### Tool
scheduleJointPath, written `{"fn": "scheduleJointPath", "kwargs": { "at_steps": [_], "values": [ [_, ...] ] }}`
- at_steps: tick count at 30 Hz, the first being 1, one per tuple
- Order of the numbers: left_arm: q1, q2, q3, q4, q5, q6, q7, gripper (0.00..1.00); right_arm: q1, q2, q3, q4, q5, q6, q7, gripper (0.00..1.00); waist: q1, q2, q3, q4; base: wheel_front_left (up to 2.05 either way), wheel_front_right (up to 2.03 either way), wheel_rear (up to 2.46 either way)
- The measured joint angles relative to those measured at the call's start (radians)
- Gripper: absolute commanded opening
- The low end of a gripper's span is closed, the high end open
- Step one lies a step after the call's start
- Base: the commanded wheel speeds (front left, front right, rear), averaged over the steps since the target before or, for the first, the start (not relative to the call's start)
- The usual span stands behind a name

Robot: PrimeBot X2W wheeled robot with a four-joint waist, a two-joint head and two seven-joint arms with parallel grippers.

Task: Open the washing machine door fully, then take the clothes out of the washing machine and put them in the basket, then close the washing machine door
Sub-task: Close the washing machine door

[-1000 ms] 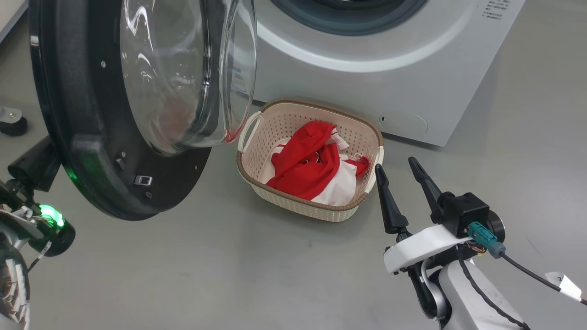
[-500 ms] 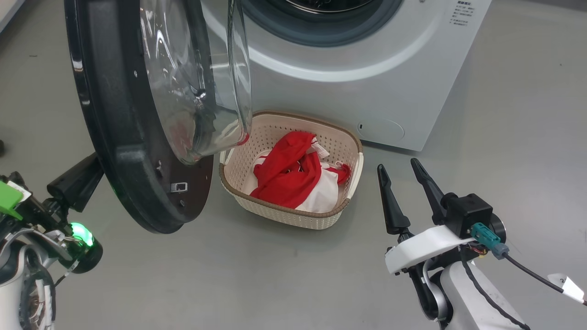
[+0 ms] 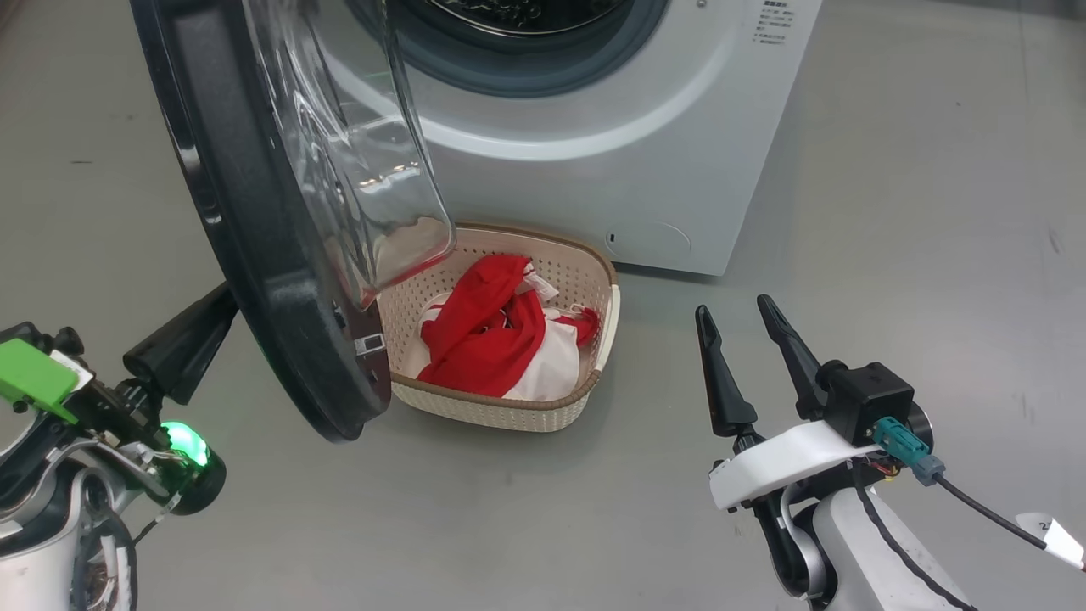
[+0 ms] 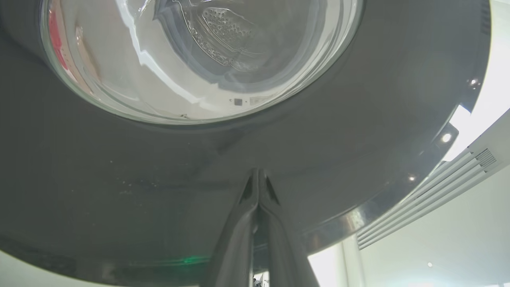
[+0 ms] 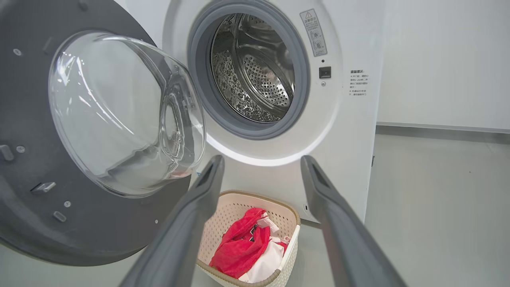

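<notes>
Clothes (image 3: 484, 339) in basket (image 3: 501, 416) by washer (image 3: 594, 187); L hand (image 4: 258, 175) pressed closed, R hand (image 3: 732, 305) wide.

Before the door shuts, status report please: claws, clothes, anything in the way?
Left claw shut, tips on black rim of washing machine door. Right claw open, empty. Red clothes in the basket. Basket close by door's lower edge: possible snag.

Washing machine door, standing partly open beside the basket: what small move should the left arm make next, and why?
Probably press the shut left gripper against the outer face of the glossy black-rimmed round door, swinging it shut: the red-and-white clothes lie in the cream perforated basket and the steel drum looks empty.
</notes>
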Motion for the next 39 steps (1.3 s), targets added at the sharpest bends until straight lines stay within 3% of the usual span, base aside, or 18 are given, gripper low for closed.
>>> {"fn": "scheduleJointPath", "kwargs": {
  "at_steps": [12, 39],
  "values": [
    [0.016, -0.007, -0.008, -0.052, -0.002, 0.000, -0.021, 0.00, 0.002, 0.001, -0.003, -0.031, 0.003, -0.025, 0.000, 1.00, 0.0000, 0.0000, 0.024, -0.105, 0.00, 0.00, 0.00],
    [0.019, -0.029, -0.033, -0.070, -0.020, 0.000, -0.097, 0.00, 0.021, 0.003, -0.012, -0.074, 0.017, -0.044, 0.000, 1.00, 0.0000, 0.0000, 0.066, -0.338, 0.00, 0.00, 0.00]
  ]
}}
